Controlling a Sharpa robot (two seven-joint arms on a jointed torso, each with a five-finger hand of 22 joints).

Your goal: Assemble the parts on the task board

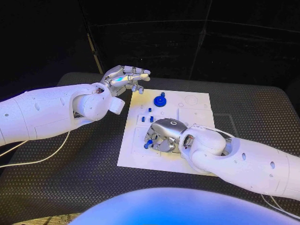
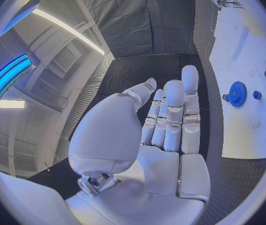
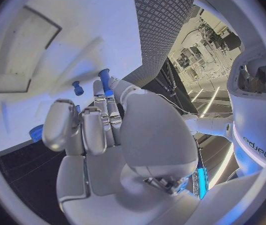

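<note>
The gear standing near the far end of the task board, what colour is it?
Blue. The gear shows best in the left wrist view.

The right hand (image 1: 165,136) hides the task board (image 1: 191,112) beneath it; its grip cannot be told.

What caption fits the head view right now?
Right silver hand reaches down onto the white task board among small blue parts; left silver hand hovers, holding nothing, beside its far corner.
</note>
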